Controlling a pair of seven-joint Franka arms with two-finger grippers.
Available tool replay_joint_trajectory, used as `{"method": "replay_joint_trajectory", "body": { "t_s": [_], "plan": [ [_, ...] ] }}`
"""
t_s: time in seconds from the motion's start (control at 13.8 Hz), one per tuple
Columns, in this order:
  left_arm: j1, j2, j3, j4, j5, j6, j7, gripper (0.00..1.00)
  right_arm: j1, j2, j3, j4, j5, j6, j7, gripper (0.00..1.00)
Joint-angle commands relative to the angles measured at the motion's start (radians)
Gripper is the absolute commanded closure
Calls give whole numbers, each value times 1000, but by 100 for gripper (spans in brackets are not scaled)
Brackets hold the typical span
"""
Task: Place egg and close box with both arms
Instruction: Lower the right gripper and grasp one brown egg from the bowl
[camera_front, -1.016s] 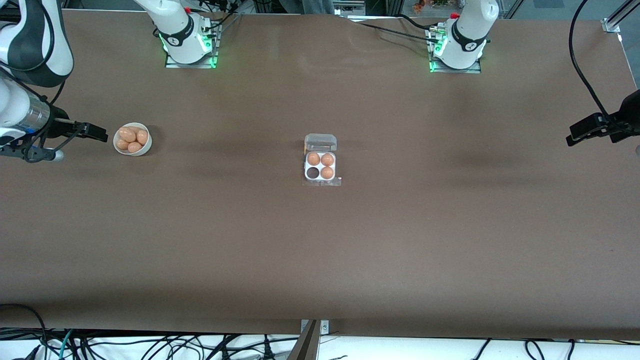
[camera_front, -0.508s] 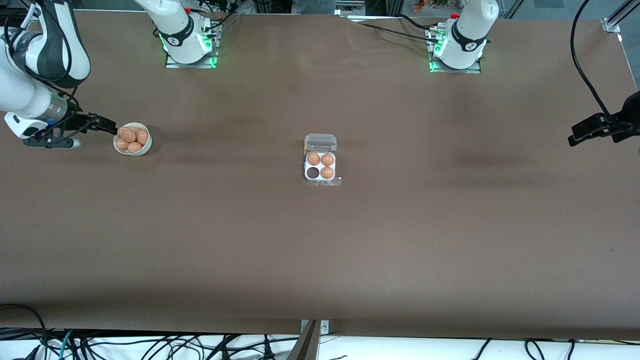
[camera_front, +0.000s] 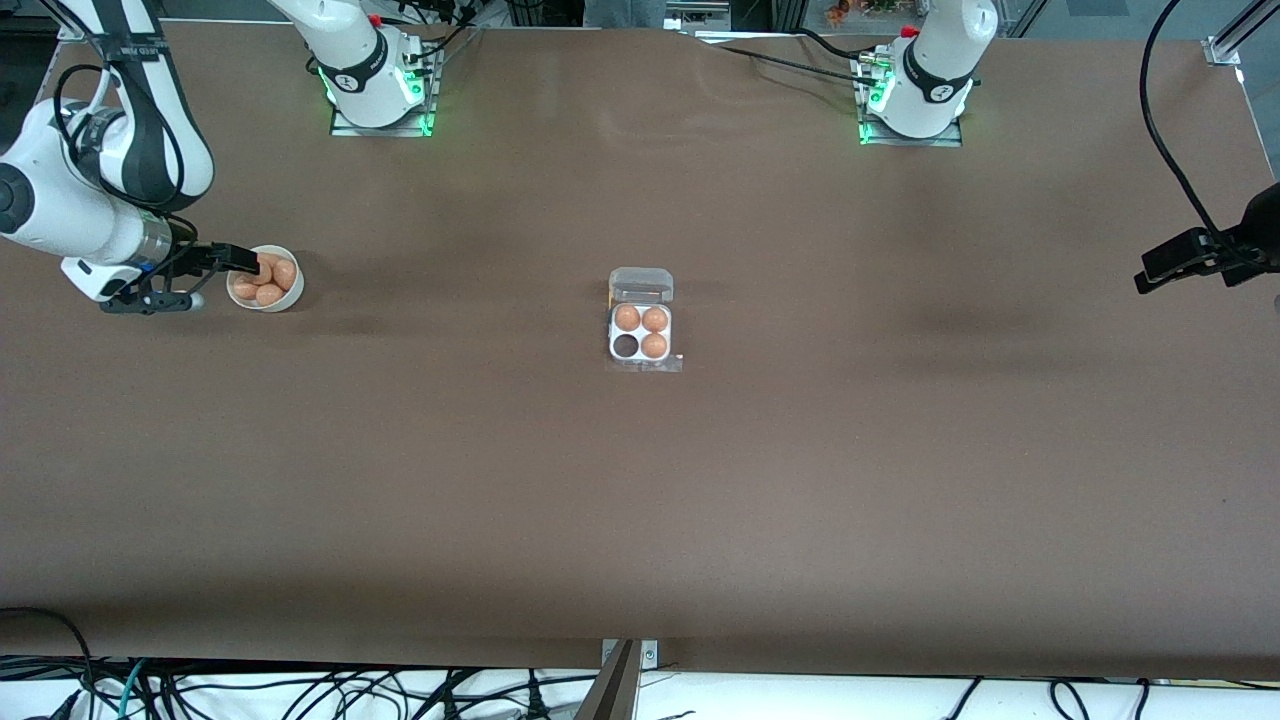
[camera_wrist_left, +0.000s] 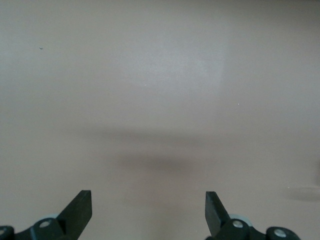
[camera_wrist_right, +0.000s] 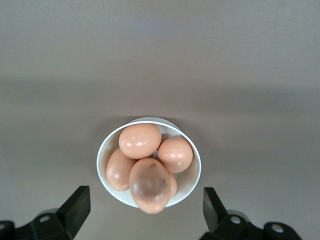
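I see the brown table with the box at its middle as my landmark. Its clear lid lies open, three eggs sit in the tray, and the cell nearest the camera toward the right arm's end is bare. Well away from the box toward the right arm's end, the right gripper hangs over the white bowl, fingers spread wide, gripping nothing. The bowl holds a heap of eggs. Well away toward the left arm's end, the left gripper waits over bare table, fingers apart.
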Motion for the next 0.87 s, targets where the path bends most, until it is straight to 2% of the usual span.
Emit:
{"method": "replay_joint_trajectory", "body": {
  "t_s": [0.0,0.36,0.8],
  "plan": [
    [0,12,-3,30,25,-21,15,0,-1,33,0,-3,12,10,-38,0],
    [-2,12,-3,30,25,-21,17,0,-1,62,0,-3,12,-46,-44,0],
    [-2,12,-3,30,25,-21,15,0,-1,96,0,0,12,-47,-73,0]
  ]
}}
